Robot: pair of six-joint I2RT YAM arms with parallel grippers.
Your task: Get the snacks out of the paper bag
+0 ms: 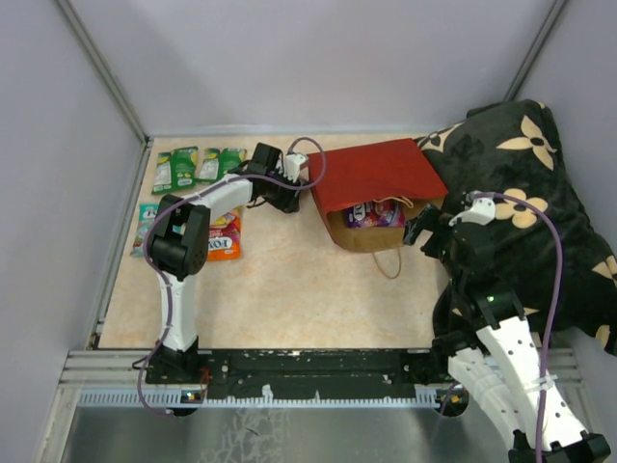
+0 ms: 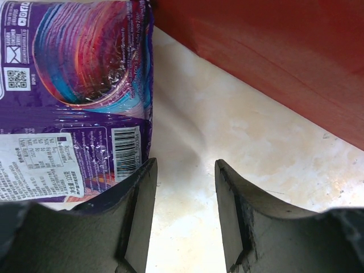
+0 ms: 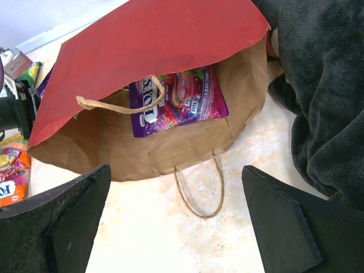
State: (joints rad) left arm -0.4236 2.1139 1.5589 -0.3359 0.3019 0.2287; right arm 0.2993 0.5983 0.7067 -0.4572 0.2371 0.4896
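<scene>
Facing bag rim, R gripper wide

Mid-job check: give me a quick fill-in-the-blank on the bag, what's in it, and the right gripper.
1. The packet visible inside the bag is ____ in colour.
2. The bag lies on its ____.
3. The right gripper faces the bag's mouth with its jaws ____.
Missing words: purple; side; open.

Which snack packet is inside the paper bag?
The purple one showing in the bag's open mouth; the green packets and orange packet lie out on the table.
</scene>
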